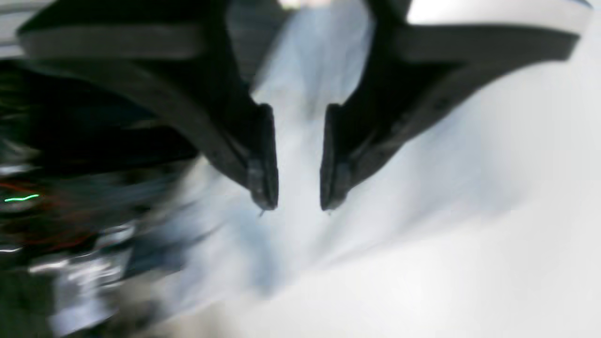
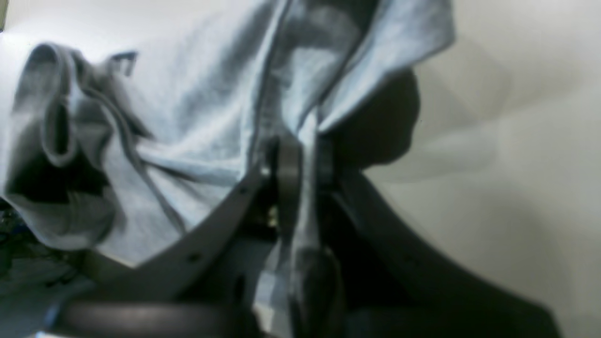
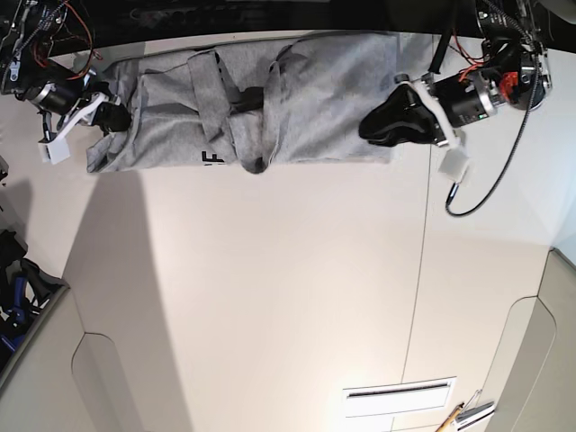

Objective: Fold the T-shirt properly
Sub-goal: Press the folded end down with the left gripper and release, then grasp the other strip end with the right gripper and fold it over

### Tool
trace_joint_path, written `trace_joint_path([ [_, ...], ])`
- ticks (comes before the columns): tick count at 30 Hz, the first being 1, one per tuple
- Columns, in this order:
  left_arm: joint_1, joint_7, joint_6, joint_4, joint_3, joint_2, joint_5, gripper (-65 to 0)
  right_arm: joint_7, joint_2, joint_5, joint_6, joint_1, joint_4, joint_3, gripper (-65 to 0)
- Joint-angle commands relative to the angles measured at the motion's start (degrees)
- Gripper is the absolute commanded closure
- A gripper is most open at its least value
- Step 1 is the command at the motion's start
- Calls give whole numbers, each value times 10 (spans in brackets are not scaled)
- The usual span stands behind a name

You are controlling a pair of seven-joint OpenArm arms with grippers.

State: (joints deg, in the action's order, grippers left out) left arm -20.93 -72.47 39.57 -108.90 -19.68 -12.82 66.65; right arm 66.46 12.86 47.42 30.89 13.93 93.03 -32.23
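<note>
The T-shirt (image 3: 297, 108) is seen in the base view stretched in a long band across the 12 o'clock edge of the white table (image 3: 288, 288). A bunched fold lies near its middle, and part of a black letter shows at the hem near 11 o'clock. No container holding anything can be made out.

At the 9 o'clock end of the band, the right gripper (image 2: 300, 159) is clamped on a fold of grey cloth. This is shown by the right wrist view, where fabric is seen pinched between the closed fingers (image 2: 287, 178) and a gathered sleeve or hem hangs toward 9 o'clock. In the base view that grip is visible beside the white bracket.

The left gripper (image 1: 299, 197) is placed over the 3 o'clock end of the T-shirt. In the left wrist view its jaws stand apart with pale cloth visible in the gap and nothing held. That view is heavily blurred, and the dark clutter at 8 o'clock cannot be identified. In the base view the fingertips are masked by the dark body of the gripper.
</note>
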Motion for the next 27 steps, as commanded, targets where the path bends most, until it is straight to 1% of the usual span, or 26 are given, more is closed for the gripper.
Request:
trace_joint_path([
  [1,-7,25,4,3,-14,-7,-19,-139,3,7,33,5,-10,17,-2,0],
  [2,-15,47,4,17,-27,-10,-56,-123,12,7,51,6,-16,24,-2,0],
  [4,-25,93,4,54,-47,-15,-117,-88,38,7,92,21,-26,39,-2,0],
  [6,-26,120,-4,98,-57,-17,-150,-68,63,3,138,24,-31,60,-2,0],
  [9,-21,122,-8,154,-56,-16,-150,-68,87,-10,186,26,-29,96,8,0],
  [12,-18,122,-8,181,-45,-16,-146,-68,91,-36,212,26,-28,128,32,0],
  [16,-18,122,-8,182,-28,-16,-146,-68,89,-72,227,26,-28,155,101,0],
  [19,-18,122,-8,182,-24,-16,-146,-69,73,-101,224,26,-28,158,168,0],
  [21,-18,122,-8,182,-24,-16,-146,-68,63,-121,206,26,-30,158,212,0],
  [23,-18,122,-8,182,-24,-16,-146,-69,41,-138,173,26,-32,158,254,0],
  [25,-18,122,-8,182,-24,-16,-146,-69,10,-150,123,26,-37,158,297,0],
  [27,-18,122,-8,182,-24,-16,-146,-68,-19,-155,69,25,-46,158,339,0],
])
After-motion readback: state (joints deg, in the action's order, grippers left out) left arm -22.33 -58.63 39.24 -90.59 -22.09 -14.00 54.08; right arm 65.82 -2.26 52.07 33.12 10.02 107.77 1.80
